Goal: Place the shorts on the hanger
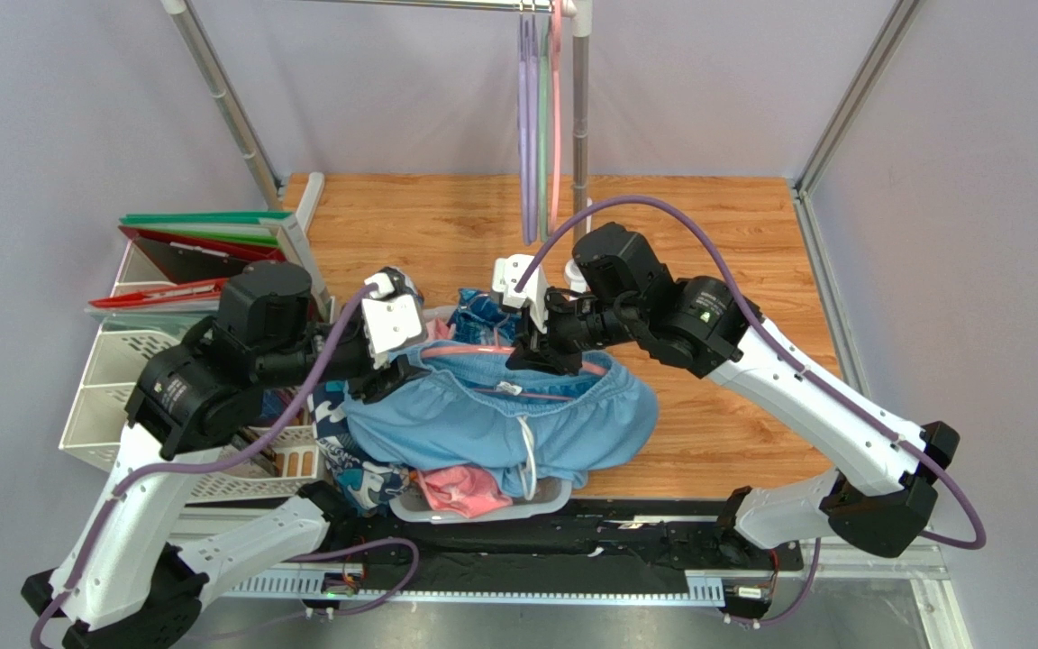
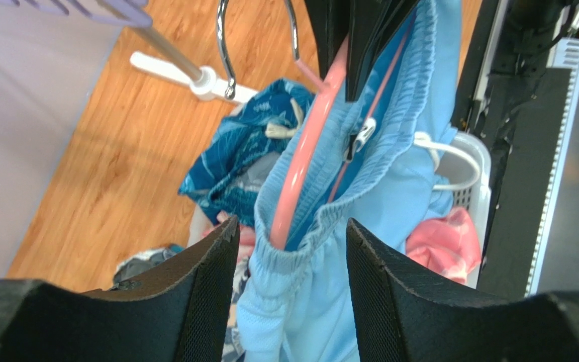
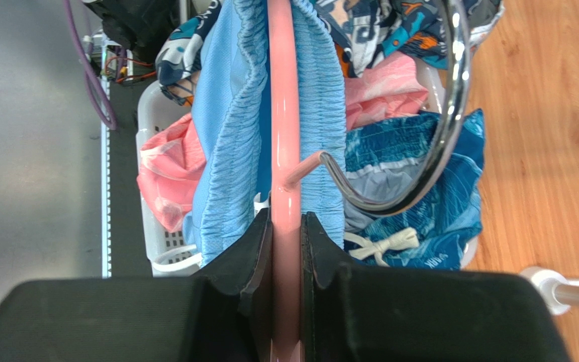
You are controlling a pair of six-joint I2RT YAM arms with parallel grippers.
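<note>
One shorts (image 1: 498,419), one hanger (image 3: 285,113). The right gripper (image 3: 286,249) is clamped tight on the hanger bar, which runs inside the shorts' waistband. The left gripper (image 2: 291,230) is part open, flanking the waistband and gripping nothing.

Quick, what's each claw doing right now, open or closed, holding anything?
Left claw: open, fingers either side of the shorts and the hanger, gripping nothing.
Right claw: closed on the hanger.
</note>
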